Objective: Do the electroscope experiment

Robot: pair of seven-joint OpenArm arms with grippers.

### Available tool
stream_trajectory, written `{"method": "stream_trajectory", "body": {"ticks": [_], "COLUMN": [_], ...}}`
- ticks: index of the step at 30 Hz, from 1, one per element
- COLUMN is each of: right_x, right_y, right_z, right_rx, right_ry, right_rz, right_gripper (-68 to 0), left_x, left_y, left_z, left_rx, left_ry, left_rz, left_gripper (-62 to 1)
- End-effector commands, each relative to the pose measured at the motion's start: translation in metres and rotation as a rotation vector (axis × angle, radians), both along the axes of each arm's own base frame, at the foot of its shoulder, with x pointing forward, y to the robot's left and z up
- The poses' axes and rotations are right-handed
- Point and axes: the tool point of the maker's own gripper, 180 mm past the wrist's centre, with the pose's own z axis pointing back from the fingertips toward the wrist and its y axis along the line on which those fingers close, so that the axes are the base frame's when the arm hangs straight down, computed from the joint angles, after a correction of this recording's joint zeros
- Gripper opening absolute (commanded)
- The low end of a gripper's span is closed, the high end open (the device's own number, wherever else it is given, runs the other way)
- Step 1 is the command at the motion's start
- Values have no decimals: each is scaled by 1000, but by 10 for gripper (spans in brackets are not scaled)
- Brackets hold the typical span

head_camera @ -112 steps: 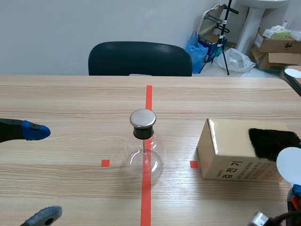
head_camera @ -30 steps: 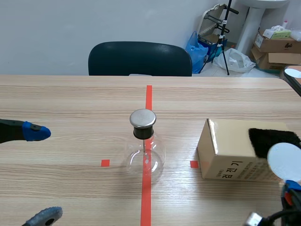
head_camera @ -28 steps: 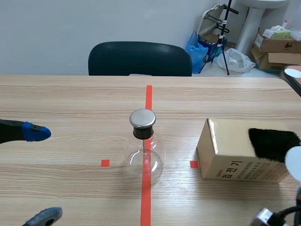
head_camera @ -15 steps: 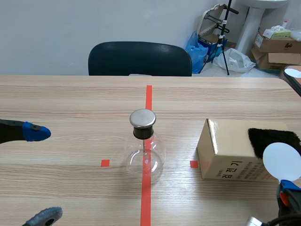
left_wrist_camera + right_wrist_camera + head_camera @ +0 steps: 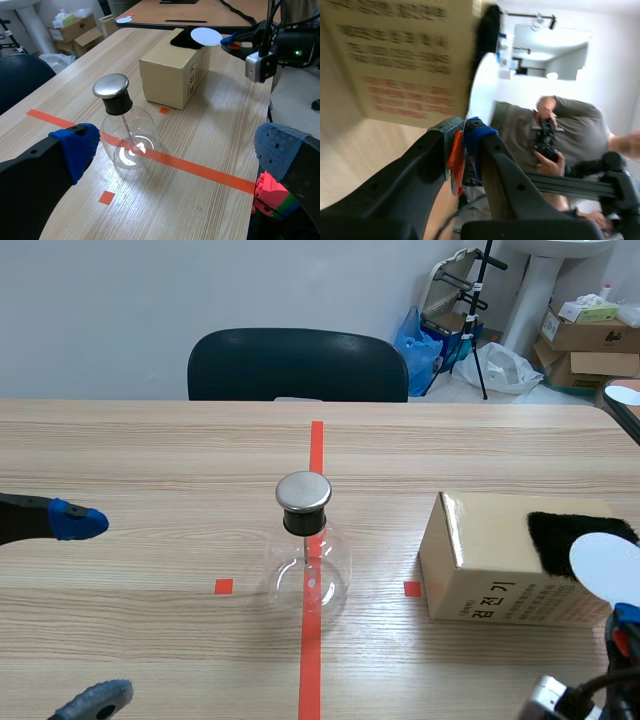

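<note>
The electroscope, a clear glass flask (image 5: pixel 308 575) with a metal cap (image 5: pixel 303 490), stands on the middle tape line; the left wrist view shows it (image 5: pixel 127 145) ahead of my open left gripper (image 5: pixel 177 150). To its right sits a cardboard box (image 5: pixel 500 565) with a black fur cloth (image 5: pixel 565 535) on top. My right gripper (image 5: pixel 622 628) is shut on the orange handle (image 5: pixel 456 155) of a white disc (image 5: pixel 605 568). The disc (image 5: pixel 482 90) is tilted next to the cloth (image 5: pixel 489 27) at the box (image 5: pixel 400 55) corner. My left gripper (image 5: pixel 85 610) rests at the table's left.
A dark chair (image 5: pixel 297 365) stands behind the table's far edge. Cardboard boxes (image 5: pixel 585 335) and a tripod are on the floor at the back right. A person (image 5: pixel 545 130) holding controllers shows beyond my right gripper.
The white disc has slid back and forth beside the black cloth; since half a second ago it went slightly right and up. The left arm and the flask stayed still.
</note>
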Motion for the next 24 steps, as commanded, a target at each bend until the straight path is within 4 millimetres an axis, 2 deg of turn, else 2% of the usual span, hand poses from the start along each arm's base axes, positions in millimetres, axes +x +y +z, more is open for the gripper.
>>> {"method": "stream_trajectory", "body": {"ticks": [1, 6, 16, 24], "right_x": [7, 17, 30, 35], "right_y": [1, 11, 50, 78], "right_z": [24, 50, 88, 100], "right_rx": [-48, -64, -52, 41], "right_ry": [-84, -154, -260, -306], "right_rz": [16, 23, 54, 66], "right_gripper": [-666, -666, -666, -667], "left_x": [0, 0, 0, 0], "left_y": [-2, -2, -2, -2], "left_z": [4, 4, 4, 4], "left_rx": [-26, -27, -27, -26], "left_ry": [-2, -2, -2, -2], "left_rz": [1, 1, 1, 1], "left_gripper": [14, 14, 14, 14]}}
